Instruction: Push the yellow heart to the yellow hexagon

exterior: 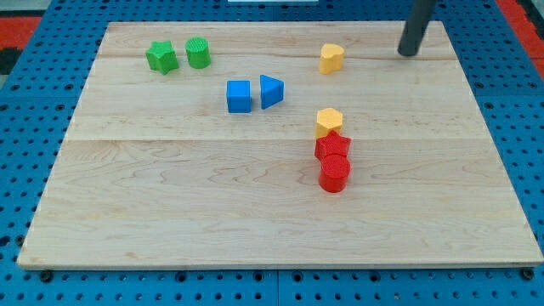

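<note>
The yellow heart lies near the view's top, right of centre. The yellow hexagon lies below it, near the board's middle right, touching a red star. My tip is at the view's top right, to the right of the yellow heart and apart from it by a clear gap. The rod rises out of the view's top edge.
A red cylinder sits just below the red star. A blue cube and a blue triangle lie left of centre. A green star and a green cylinder lie at the top left. The wooden board rests on a blue pegboard.
</note>
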Robot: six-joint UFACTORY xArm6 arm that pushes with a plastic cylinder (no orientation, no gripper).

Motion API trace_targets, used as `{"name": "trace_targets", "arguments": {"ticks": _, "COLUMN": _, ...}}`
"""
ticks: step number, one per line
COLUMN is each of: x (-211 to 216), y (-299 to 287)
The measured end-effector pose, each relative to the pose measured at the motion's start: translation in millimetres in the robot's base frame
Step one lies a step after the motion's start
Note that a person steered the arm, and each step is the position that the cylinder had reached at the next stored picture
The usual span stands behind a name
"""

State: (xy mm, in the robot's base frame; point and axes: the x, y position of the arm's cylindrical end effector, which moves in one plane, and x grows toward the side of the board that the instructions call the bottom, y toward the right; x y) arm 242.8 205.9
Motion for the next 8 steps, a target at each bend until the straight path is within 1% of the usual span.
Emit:
{"name": "trace_targets", "arguments": {"ticks": 1, "x": 0.2, "y": -13.4}}
{"name": "trace_targets", "arguments": {"ticks": 2, "x": -2.1, "y": -43.4}}
{"name": "trace_targets", "arguments": {"ticks": 4, "x": 16.9, "y": -105.2}}
{"name": "trace_targets", "arguments": {"ticks": 5, "x": 54.1, "y": -105.9}}
{"name": "trace_targets", "arguments": {"ticks": 6, "x": 78.4, "y": -107.2}}
{"name": "trace_targets", "arguments": {"ticks": 7, "x": 56.5, "y": -91.4}}
{"name": "trace_targets", "arguments": {"ticks": 8, "x": 42.4, "y": -96.3}}
